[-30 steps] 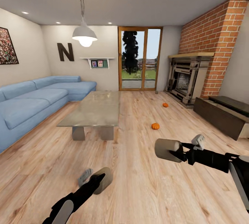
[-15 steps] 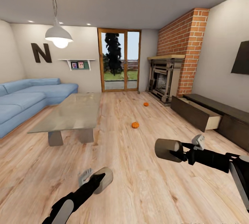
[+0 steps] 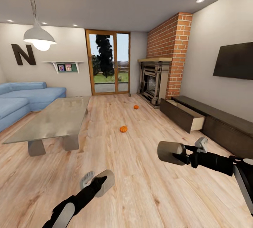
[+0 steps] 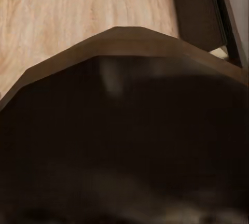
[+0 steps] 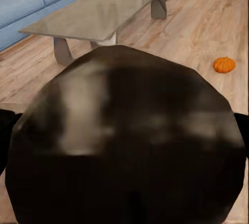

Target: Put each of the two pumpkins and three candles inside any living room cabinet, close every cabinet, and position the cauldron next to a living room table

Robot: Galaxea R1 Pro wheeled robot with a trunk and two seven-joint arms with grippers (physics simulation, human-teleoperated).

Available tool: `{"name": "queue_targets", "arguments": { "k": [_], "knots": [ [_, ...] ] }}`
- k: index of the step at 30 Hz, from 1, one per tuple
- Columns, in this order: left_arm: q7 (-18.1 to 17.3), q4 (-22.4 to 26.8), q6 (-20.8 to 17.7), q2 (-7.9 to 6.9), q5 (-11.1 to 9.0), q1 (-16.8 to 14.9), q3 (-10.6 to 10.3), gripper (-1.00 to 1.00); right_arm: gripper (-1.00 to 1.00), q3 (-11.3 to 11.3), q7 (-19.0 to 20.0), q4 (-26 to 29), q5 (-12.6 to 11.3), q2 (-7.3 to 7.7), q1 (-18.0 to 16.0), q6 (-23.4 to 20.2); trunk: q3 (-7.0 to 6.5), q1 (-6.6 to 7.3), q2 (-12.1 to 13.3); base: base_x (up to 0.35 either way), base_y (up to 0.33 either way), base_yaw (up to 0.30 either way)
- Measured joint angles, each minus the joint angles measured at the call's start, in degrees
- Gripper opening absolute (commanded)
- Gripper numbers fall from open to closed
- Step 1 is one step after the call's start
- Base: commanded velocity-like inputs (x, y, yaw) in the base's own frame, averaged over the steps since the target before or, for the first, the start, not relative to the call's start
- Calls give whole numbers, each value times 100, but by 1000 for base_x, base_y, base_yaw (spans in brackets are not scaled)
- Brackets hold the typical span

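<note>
Surface point(image 3: 49, 122) sits left, bare grey top. Left pincer point(image 3: 100, 183) and right pincer point(image 3: 170, 152) each pinch a candle, arms held low and forward over the floor. Two pumpkins point(image 3: 123, 129) point(image 3: 136, 107) on open floor mid-room: likely light, rigid, ribbed; grip across the belly, not the stem. Cabinet point(image 3: 211, 122) along right wall, one drawer point(image 3: 182, 116) open.

Two pumpkins point(image 3: 123, 129) point(image 3: 136, 107), one coffee table point(image 3: 49, 121), one sofa point(image 3: 24, 98), one cabinet point(image 3: 211, 122), two candles point(image 3: 171, 152) point(image 3: 105, 182)
</note>
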State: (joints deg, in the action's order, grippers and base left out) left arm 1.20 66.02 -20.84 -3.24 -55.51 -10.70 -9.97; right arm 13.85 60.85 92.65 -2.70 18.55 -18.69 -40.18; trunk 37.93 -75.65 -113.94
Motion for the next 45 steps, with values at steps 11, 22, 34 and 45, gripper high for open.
{"name": "queue_targets", "arguments": {
  "k": [11,22,34,45],
  "knots": [
    [-16,0,7,-6,3,1,0,-100,-100,0,0,-1,5,7,2,0,-100,91,162,114,-304,-237],
    [-9,-67,-1,-6,-13,1,14,-100,-100,0,1,-1,0,26,1,0,-281,309,561,192,-289,-12],
    [-10,-69,-1,-6,-14,1,16,-100,-100,-1,1,-1,0,22,0,0,-496,573,1043,177,-296,0],
    [-10,-69,-1,-6,-14,1,18,-100,-100,-1,1,-1,0,5,1,-1,-694,814,1484,177,-296,0]
  ]
}}
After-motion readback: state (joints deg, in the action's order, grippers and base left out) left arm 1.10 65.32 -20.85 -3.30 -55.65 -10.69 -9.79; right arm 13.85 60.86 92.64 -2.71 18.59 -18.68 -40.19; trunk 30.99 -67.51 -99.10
